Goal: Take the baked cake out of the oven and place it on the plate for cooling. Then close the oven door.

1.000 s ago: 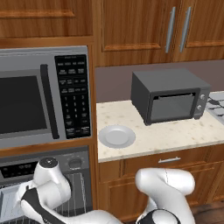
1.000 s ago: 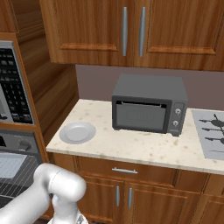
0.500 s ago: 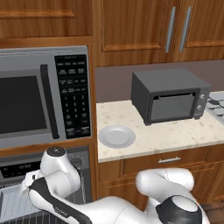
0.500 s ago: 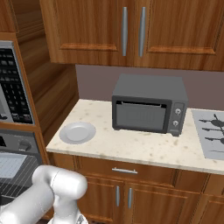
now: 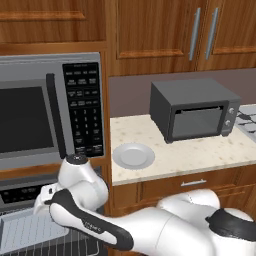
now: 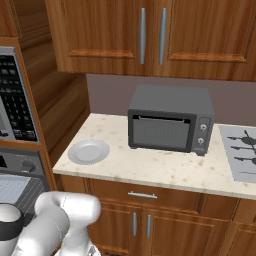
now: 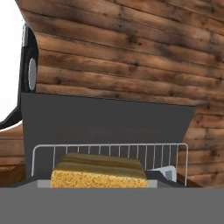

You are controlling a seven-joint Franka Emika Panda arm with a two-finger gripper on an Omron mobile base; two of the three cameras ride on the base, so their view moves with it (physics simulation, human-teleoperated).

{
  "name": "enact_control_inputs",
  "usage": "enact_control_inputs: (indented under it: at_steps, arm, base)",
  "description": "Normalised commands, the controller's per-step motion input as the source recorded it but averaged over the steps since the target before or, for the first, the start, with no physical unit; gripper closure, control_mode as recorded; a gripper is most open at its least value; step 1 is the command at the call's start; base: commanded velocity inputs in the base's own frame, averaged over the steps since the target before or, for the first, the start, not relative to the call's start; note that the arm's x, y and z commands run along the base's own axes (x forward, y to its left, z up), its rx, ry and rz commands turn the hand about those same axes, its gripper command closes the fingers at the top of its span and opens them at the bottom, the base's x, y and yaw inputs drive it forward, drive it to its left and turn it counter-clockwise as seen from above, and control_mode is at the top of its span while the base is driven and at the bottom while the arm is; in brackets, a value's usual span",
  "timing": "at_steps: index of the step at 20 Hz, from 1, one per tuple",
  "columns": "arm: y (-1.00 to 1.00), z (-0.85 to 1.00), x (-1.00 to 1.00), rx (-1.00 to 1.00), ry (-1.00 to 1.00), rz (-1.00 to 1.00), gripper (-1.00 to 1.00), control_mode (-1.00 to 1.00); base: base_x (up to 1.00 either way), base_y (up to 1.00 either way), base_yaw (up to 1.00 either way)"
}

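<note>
From the hand's own view, the cake [image 7: 99, 175] sits right at the bottom, very close to the camera, a golden-brown block held between the gripper's fingers above the wire rack [image 7: 109, 153]. Its long side runs left to right across that view, with the crumbly cut face turned toward the hand and the darker browned top facing up. The rack's raised wire edge stands just behind it, and the open oven door's dark grey panel lies beyond that. The finger tips are visible there on both sides of the cake, so I can tell that the gripper is pinching it.

From the left base view, the arm [image 5: 80, 200] bends down and to the left, its hand end low in front of the oven opening, below the microwave [image 5: 50, 110]. The oven door [image 5: 30, 232] hangs open, a pale baking tray and rack wires showing at the lower left. The plate [image 5: 133, 155] lies bare on the counter [image 5: 200, 155], at its left end, near the front edge, well apart from the toaster oven [image 5: 192, 110] to its right.

Compared with a second ago, the arm's white elbow has risen and shifted right in the left base view, now reaching up to the microwave's lower edge. The plate and toaster oven sit where they were.
</note>
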Motion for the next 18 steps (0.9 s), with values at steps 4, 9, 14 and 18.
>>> enact_control_inputs:
  at_steps: [4, 9, 14, 18]
  arm:
    - [-0.44, 0.34, -0.17, -0.1, 0.0, 0.0, 1.0, -1.0]
    - [-0.43, 0.37, -0.1, -0.12, 0.01, 0.0, 1.0, -1.0]
    - [-0.38, 0.4, -0.06, -0.11, 0.04, 0.0, 1.0, -1.0]
    - [-0.42, 0.36, -0.06, -0.1, 0.09, 0.0, 1.0, -1.0]
  base:
    - [0.0, 0.0, 0.0]
    - [0.0, 0.0, 0.0]
    - [0.0, 0.0, 0.0]
    - [0.0, 0.0, 0.0]
